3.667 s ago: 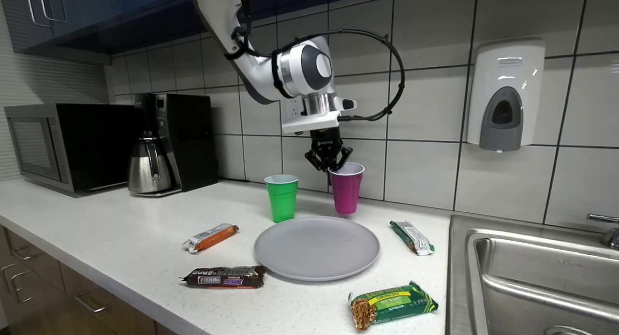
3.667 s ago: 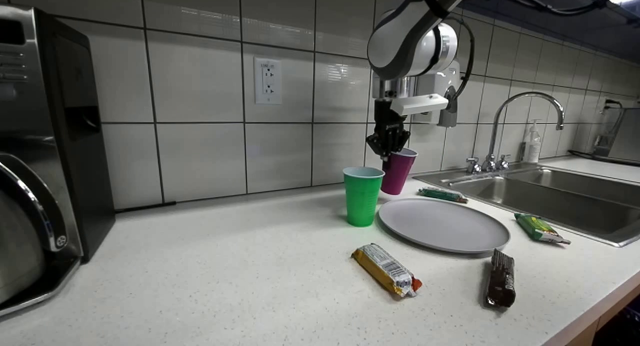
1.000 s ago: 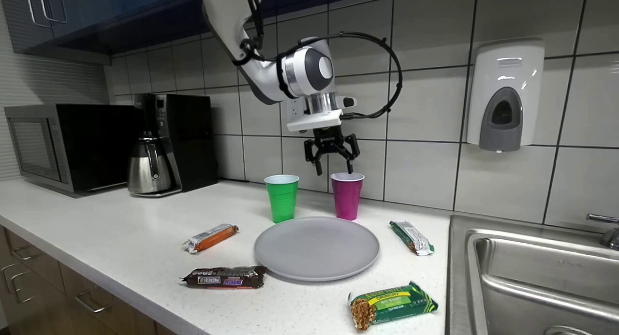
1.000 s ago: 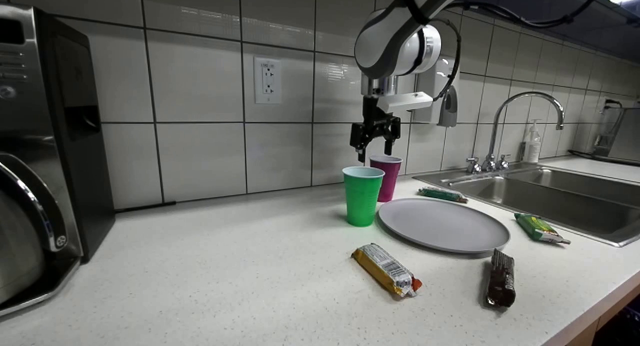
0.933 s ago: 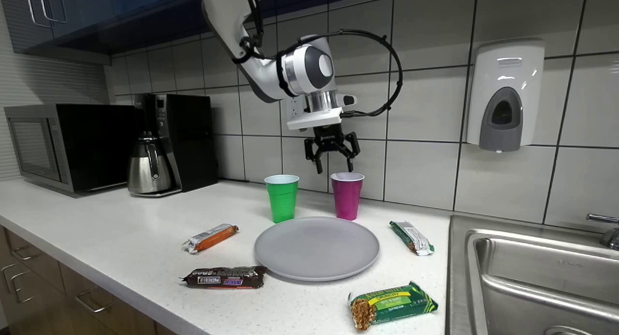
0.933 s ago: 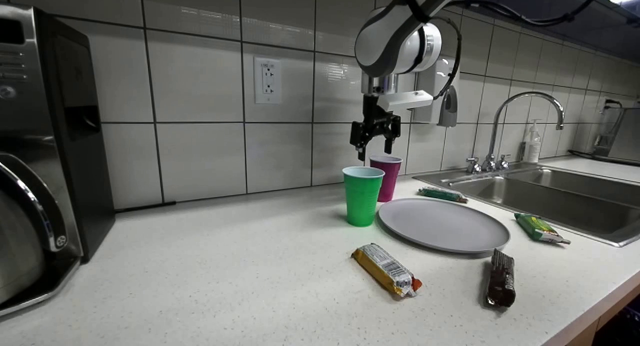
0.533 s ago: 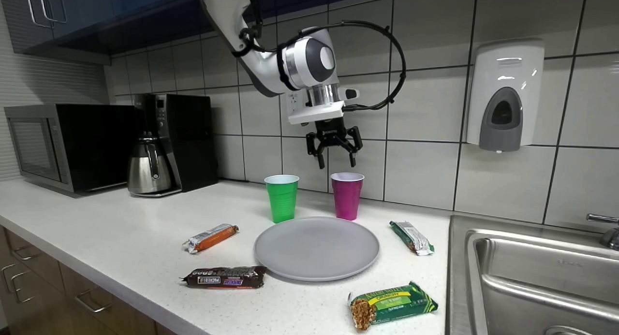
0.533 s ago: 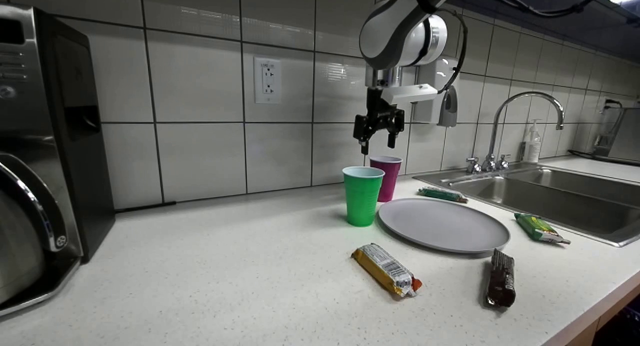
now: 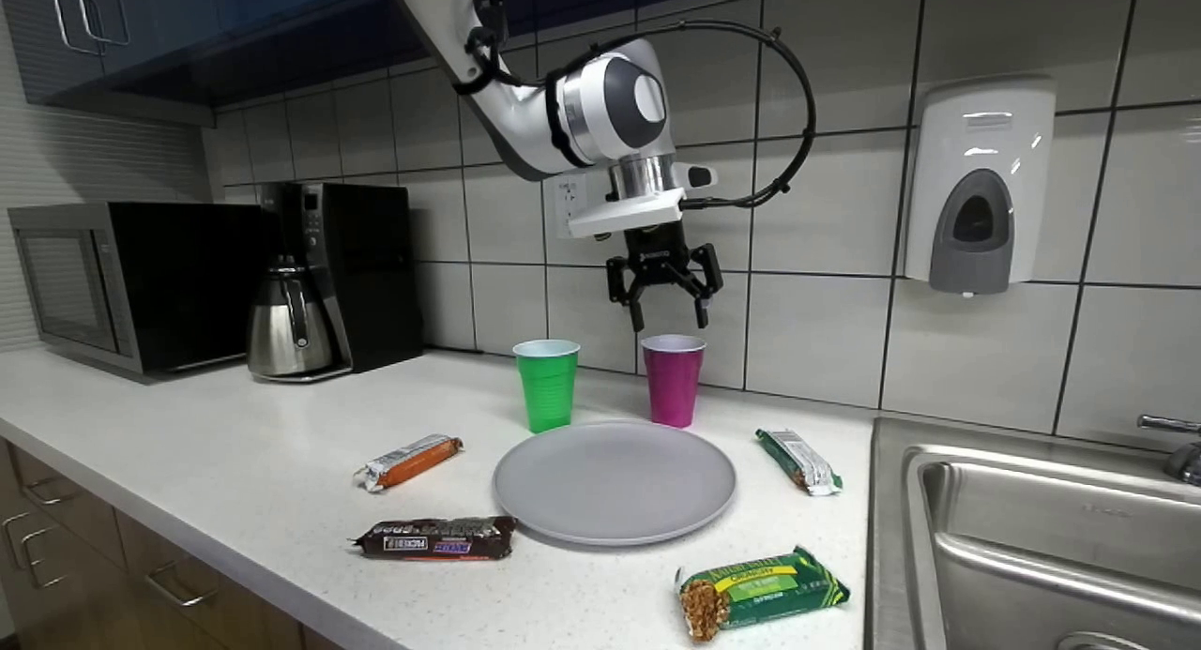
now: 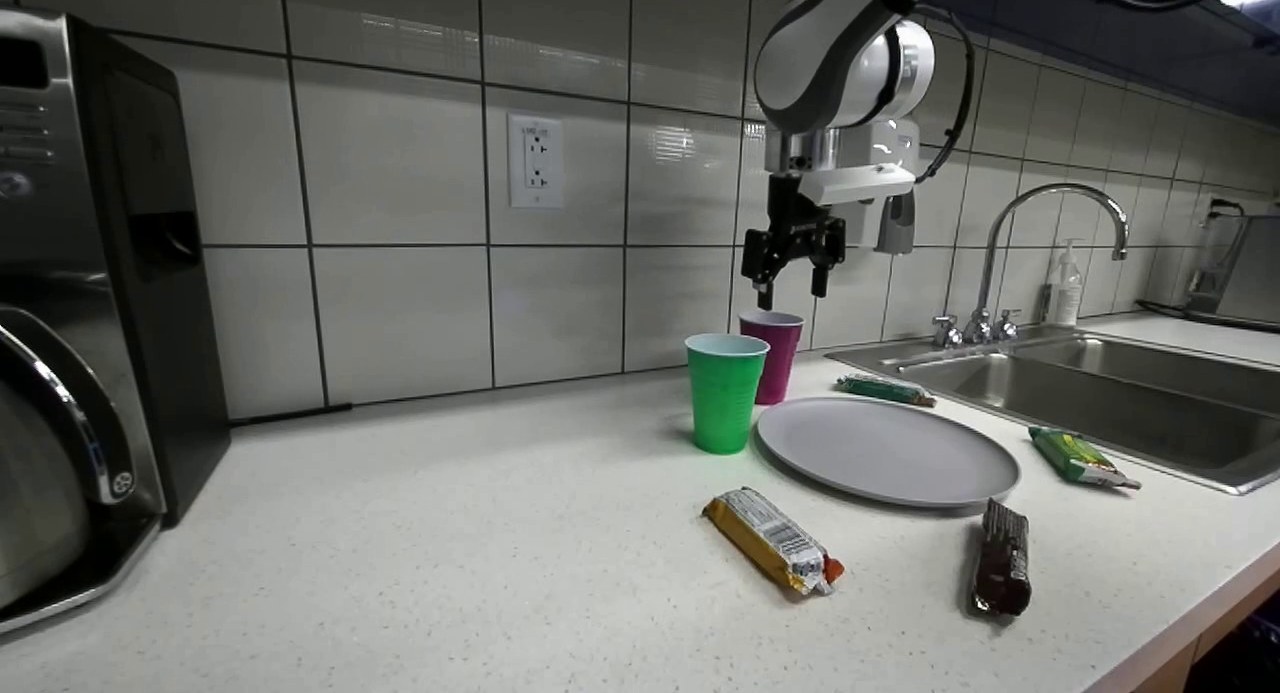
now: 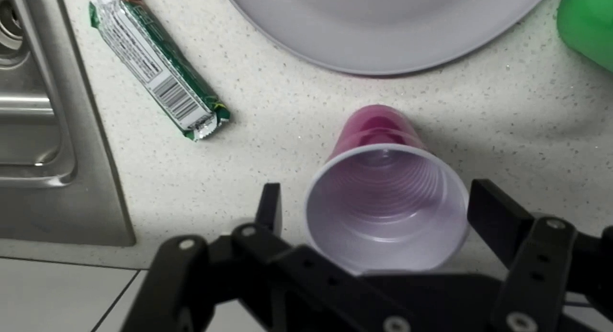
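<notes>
"Just below the pincer (image 9: 670,320), what is shown?"

"A magenta cup (image 9: 673,387), upright on the counter (image 9: 310,453), its mouth facing the pincer."

"And the pincer itself?"

"Spread wide and empty, the fingers (image 11: 500,219) hanging just above the rim. The wrist view sets the cup between them, nearer the finger on the side of the green cup (image 9: 546,387)."

"What does sound technique require?"

"Judged from this pose, strictly vertical travel while the tips are near: a sideways sweep could catch the rim and topple what looks a light cup. Any pinch would first want centring, by a slight shift toward the green cup."

"Farther out?"

"Lower and out in front of the pincer, the grey plate (image 9: 615,486); to one side, the green cup; to the opposite side, a silver-and-green bar (image 9: 799,461), with the sink (image 9: 893,528) beyond it."
</notes>
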Available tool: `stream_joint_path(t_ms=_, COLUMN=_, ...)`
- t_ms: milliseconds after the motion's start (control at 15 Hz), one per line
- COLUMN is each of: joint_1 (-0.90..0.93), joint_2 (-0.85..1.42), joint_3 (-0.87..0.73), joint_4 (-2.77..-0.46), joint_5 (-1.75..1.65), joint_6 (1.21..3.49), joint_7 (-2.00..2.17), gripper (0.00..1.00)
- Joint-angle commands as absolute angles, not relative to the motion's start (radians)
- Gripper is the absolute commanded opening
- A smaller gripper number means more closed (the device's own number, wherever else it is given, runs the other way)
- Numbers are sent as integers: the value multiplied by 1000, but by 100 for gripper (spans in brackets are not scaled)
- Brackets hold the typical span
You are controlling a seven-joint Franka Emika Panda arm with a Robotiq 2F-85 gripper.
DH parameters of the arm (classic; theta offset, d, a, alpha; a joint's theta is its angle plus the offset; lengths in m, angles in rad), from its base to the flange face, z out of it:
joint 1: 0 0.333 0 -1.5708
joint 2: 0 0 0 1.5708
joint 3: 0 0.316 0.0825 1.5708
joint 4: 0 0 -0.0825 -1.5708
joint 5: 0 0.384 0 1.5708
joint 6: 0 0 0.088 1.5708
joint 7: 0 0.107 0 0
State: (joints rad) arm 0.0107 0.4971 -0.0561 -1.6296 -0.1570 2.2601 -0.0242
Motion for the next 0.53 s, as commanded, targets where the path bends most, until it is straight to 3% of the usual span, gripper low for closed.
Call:
stream_joint_path(t_ms=0, joint_1=-16, joint_2=435, joint_3=-67, joint_4=-1710, joint_5=-161, joint_6=2260, joint_7=-35, gripper=100)
stream_joint_path(t_ms=467, joint_1=-47, joint_2=435, joint_3=-103, joint_4=-1742, joint_5=-165, joint_6=2252, joint_7=-16, gripper=100)
